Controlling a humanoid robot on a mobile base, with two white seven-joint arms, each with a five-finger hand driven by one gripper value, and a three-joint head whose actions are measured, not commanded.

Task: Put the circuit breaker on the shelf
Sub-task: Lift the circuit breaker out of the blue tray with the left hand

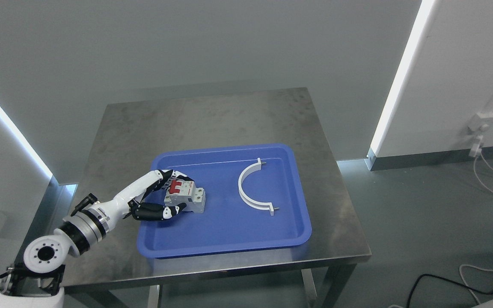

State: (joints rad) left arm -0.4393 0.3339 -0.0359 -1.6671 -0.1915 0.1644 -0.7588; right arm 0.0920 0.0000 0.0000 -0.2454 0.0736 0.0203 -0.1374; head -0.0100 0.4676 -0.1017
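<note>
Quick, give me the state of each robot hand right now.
Left robot hand: fingers closed around the circuit breaker, which sits in the blue tray.
Right robot hand: not in view.

1 breaker (185, 195), 1 tray (225, 239), 1 clamp (253, 186) (white, half-round), 1 table (212, 115).
</note>
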